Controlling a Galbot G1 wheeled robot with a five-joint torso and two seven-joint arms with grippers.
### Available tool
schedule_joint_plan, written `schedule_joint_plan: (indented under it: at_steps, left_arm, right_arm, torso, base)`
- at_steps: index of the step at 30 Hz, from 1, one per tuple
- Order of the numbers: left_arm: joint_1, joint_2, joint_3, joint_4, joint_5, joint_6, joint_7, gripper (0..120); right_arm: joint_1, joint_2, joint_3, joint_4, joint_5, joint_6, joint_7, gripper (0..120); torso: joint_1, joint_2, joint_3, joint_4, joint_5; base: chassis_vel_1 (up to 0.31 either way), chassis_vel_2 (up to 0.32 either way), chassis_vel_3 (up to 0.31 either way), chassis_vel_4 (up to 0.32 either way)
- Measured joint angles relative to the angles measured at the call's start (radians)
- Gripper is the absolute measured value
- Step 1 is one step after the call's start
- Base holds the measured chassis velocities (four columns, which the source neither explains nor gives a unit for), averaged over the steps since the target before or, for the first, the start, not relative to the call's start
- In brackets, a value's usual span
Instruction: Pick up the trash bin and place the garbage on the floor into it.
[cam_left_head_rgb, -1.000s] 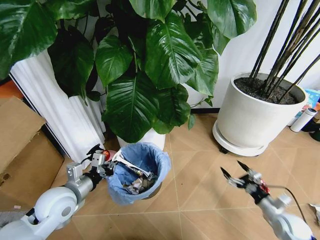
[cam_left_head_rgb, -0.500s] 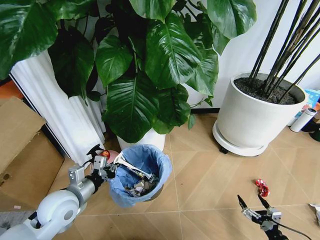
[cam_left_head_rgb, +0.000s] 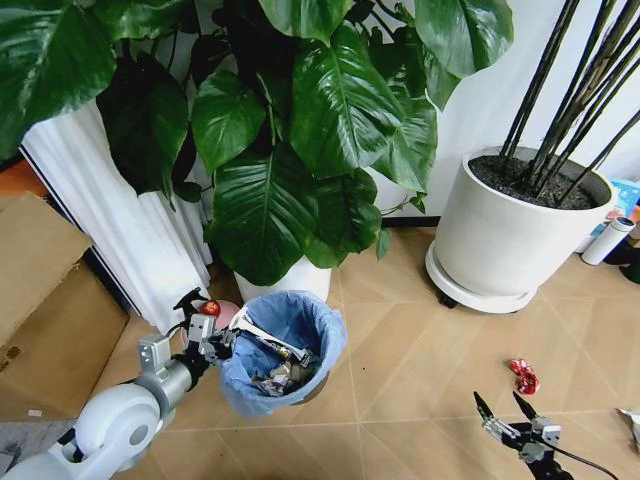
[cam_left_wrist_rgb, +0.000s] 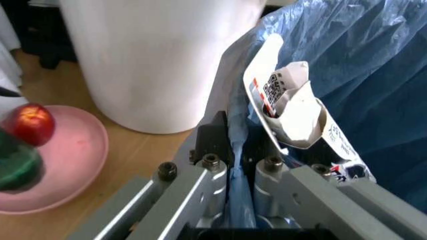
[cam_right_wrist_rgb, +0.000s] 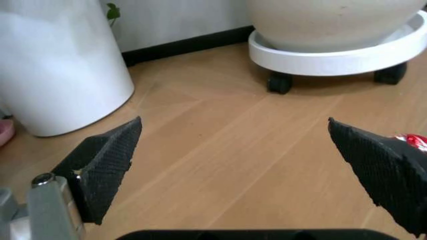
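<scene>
Lower left: left gripper (cam_left_head_rgb: 222, 340) clamps trash bin (cam_left_head_rgb: 285, 350) rim. Right gripper (cam_left_head_rgb: 505, 416) open, bottom right, near red wrapper (cam_left_head_rgb: 521, 375) on floor (cam_left_head_rgb: 400, 350).

Since a second ago the right gripper (cam_left_head_rgb: 506, 412) has drawn back and down from mid-air over the floor (cam_left_head_rgb: 400, 380), its open fingers now low beside the red crumpled wrapper (cam_left_head_rgb: 522, 376), which that arm had partly hidden. The left gripper (cam_left_head_rgb: 214, 338), clamped on the trash bin (cam_left_head_rgb: 285, 350) rim, has carried the bin slightly away from the white plant pot (cam_left_head_rgb: 300, 277).
</scene>
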Motion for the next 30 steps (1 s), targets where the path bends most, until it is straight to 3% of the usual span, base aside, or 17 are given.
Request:
schedule_joint_plan:
  at_steps: [30]
  left_arm:
    - [-0.005,-0.011,0.009,0.002,0.007,-0.001,0.001,0]
  right_arm:
    - [0.000,0.001,-0.007,-0.005,0.005,0.003,-0.001,100]
  torso:
    - [0.000,0.000,0.000,-0.0002,0.0000]
  base:
    - [-0.106,-0.107,0.102,0.107]
